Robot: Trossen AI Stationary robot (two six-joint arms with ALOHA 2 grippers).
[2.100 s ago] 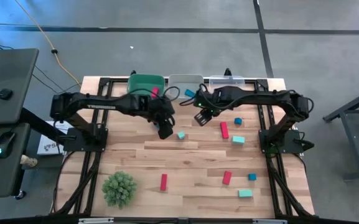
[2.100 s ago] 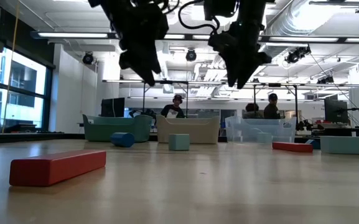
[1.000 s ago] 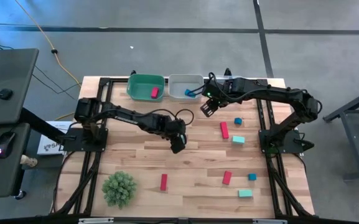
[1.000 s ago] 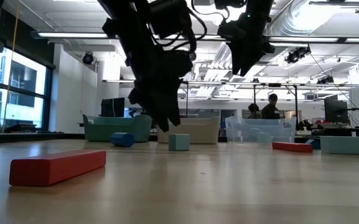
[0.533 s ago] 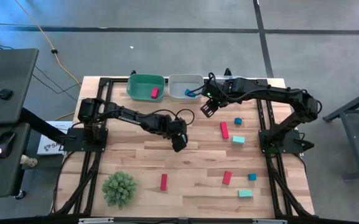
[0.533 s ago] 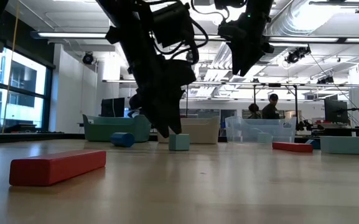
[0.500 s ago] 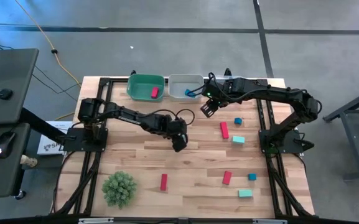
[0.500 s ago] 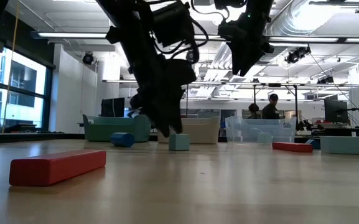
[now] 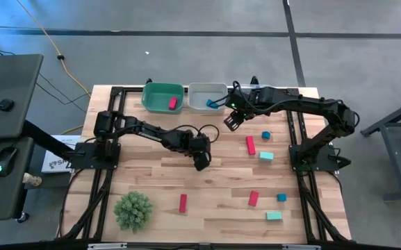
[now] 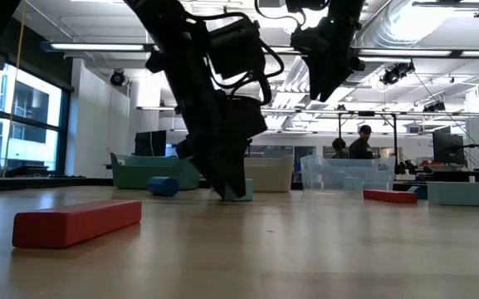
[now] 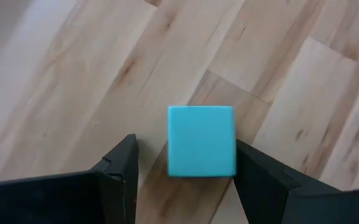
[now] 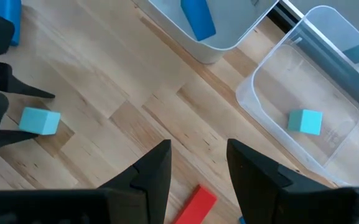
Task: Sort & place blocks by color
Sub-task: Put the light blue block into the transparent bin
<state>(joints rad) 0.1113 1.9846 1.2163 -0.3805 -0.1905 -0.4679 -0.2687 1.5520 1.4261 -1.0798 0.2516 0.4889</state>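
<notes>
My left gripper (image 9: 200,160) is open and low over the table, with its fingers on either side of a light teal cube (image 11: 201,140). In the low view the gripper (image 10: 229,189) reaches the tabletop and the cube (image 10: 245,192) peeks out behind it. My right gripper (image 9: 230,122) is open and hovers high near the bins, holding nothing. Red, blue and teal blocks lie flat on the table's right half, among them a red bar (image 9: 250,144) and a blue cube (image 9: 265,135). My left gripper comes down from above over the teal cube, which sits flat on the table. One finger (image 11: 254,174) stands right at the cube's side (image 11: 231,146), and there is a gap on the other side. Whether that finger touches the cube I cannot tell.
At the far edge stand a green bin (image 9: 162,95) with a red block, a grey bin (image 9: 207,90) with a blue block (image 12: 198,18), and a clear bin (image 12: 328,37) with a teal cube (image 12: 305,121). A green spiky ball (image 9: 133,210) sits near left.
My left gripper has come down to the tabletop and now has the teal cube between its open fingers. The cube has stayed in place. My right arm has moved a little up and sideways.
</notes>
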